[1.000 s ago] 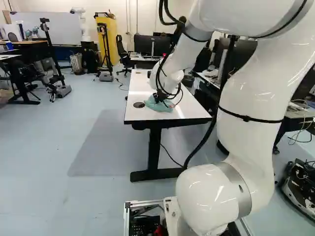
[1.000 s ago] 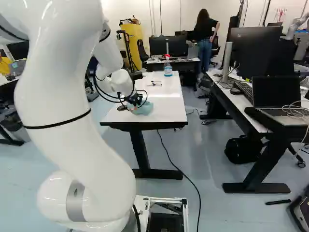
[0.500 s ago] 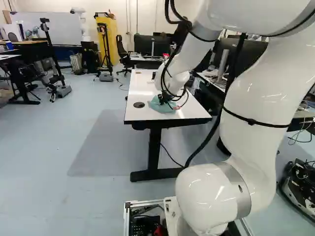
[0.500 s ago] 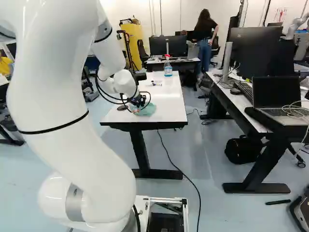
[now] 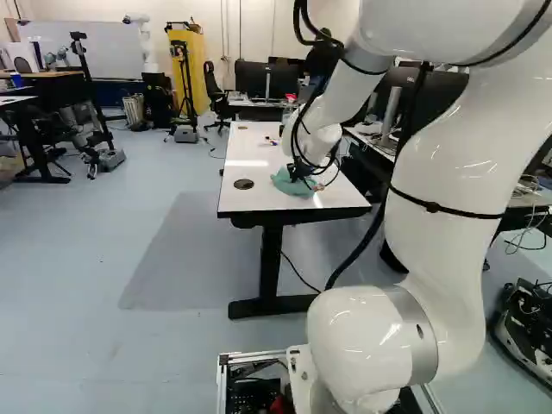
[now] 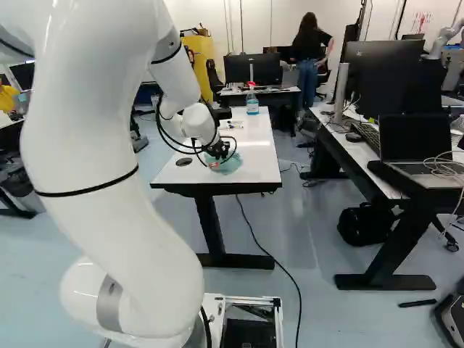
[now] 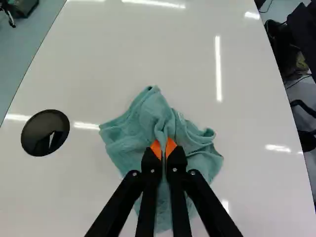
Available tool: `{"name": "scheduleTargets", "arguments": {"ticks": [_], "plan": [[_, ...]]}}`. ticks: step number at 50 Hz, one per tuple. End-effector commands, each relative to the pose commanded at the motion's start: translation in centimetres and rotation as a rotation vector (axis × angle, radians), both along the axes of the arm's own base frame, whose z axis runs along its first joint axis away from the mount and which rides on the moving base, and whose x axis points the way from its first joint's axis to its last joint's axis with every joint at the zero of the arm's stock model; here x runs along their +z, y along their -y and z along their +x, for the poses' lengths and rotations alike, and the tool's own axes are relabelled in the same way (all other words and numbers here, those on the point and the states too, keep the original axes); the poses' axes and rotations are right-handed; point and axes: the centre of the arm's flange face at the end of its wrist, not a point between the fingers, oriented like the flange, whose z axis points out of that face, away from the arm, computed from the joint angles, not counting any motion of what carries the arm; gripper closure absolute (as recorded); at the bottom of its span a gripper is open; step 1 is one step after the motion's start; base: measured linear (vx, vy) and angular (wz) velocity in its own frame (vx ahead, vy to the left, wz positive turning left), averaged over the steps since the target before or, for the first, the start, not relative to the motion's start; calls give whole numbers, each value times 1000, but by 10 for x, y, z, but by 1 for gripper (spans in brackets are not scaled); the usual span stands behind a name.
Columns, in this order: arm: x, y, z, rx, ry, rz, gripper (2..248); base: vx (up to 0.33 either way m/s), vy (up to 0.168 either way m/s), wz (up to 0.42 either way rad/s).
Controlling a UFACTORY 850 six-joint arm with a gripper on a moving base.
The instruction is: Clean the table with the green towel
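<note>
My main worry is the grip. The gripper (image 7: 164, 145) is closed nearly all the way on one pinched fold of the green towel (image 7: 133, 129), and the rest of the cloth lies loose around it on the near part of the white tabletop (image 7: 98, 59). With so little cloth held, I think a hard drag could pull the fold out from between the pads, or let the free corners roll under so that I wipe with a lump instead of a flat face. Pressing too lightly would slide the cloth about without cleaning anything. Going too low could scrape the fingertips on the glossy surface. If I carry on toward the right-hand edge, the towel's outer side might hang over it. A stroke back the other way could catch cloth on the round black grommet (image 7: 45, 133). A long stroke toward the far end might knock the spray bottle (image 6: 252, 101) or push the small marker-like items (image 6: 235, 125) along.

Compared with a second ago, the base hasn't moved: the tabletop sits in the same place in both base views. My arm (image 5: 435, 164) has swung rightward, and the towel has travelled with the gripper, so the gap between it and the grommet is wider.
</note>
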Motion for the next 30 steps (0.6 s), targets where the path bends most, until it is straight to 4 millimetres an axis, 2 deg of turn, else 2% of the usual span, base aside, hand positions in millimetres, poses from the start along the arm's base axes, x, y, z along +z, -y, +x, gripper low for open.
{"name": "scheduleTargets", "arguments": {"ticks": [22,30], "plan": [[-2,3,42,-2,17,-1,220,0,0,0],[-2,-2,43,7,18,-1,220,0,0,0]]}}
